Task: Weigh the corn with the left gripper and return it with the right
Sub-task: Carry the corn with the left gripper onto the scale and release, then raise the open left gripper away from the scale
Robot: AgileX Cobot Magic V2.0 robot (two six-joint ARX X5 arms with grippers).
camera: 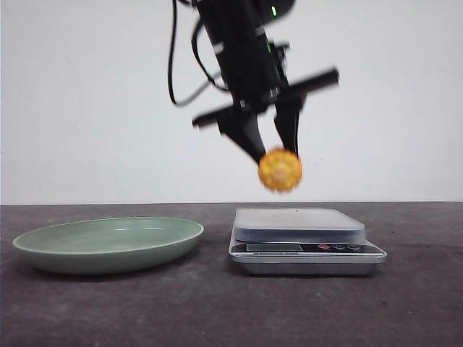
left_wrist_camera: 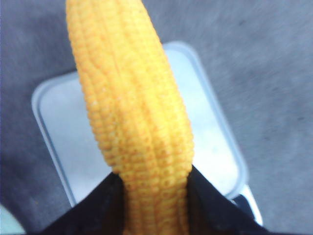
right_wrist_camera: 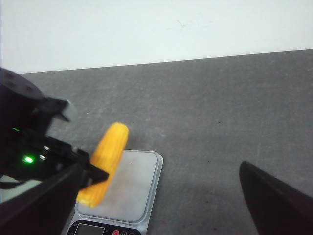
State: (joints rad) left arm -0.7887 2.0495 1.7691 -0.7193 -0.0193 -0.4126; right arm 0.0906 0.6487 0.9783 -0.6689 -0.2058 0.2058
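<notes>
Kitchen scale [camera: 300,231] waits below; left gripper [camera: 273,148], clamped on corn [camera: 280,170], should lower gently to center; right gripper's [right_wrist_camera: 146,205] fingers stand apart.

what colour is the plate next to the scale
Pale green plate, clearest in the front view.

Corn [camera: 280,170] above scale [camera: 299,225], plate [camera: 108,244] leftward

arm [camera: 242,50]: black | cables [camera: 173,65]: black | LED [camera: 274,11]: green | fingers [camera: 249,141]: black, tapered
</notes>
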